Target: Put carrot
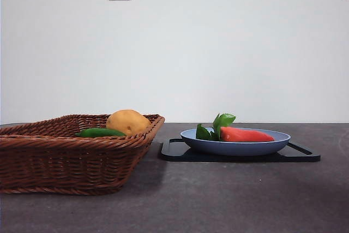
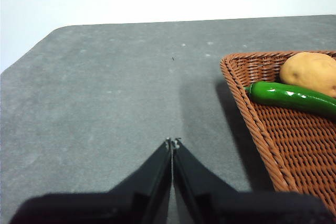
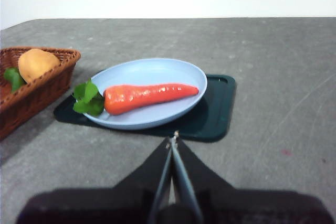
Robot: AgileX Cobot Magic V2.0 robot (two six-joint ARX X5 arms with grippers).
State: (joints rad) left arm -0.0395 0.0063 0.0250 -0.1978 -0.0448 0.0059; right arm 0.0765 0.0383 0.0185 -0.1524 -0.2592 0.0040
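Front view | grey table (image 1: 229,200), white wall (image 1: 218,53) | carrot (image 1: 245,134) on plate (image 1: 234,147) | fingers together

Even, soft light from above, the white wall (image 1: 218,53) washed nearly blank, soft shadows under the basket (image 1: 71,156) and tray (image 1: 240,156) on the counter (image 1: 218,200), a small glint on the green pepper (image 2: 294,97), and both wrist views slightly soft.

The front camera is looking level across the grey table (image 1: 229,200) from low and near. Each wrist camera is looking down and forward. All three are sharing the brown woven wicker basket (image 1: 65,156) (image 2: 294,145) (image 3: 37,93).
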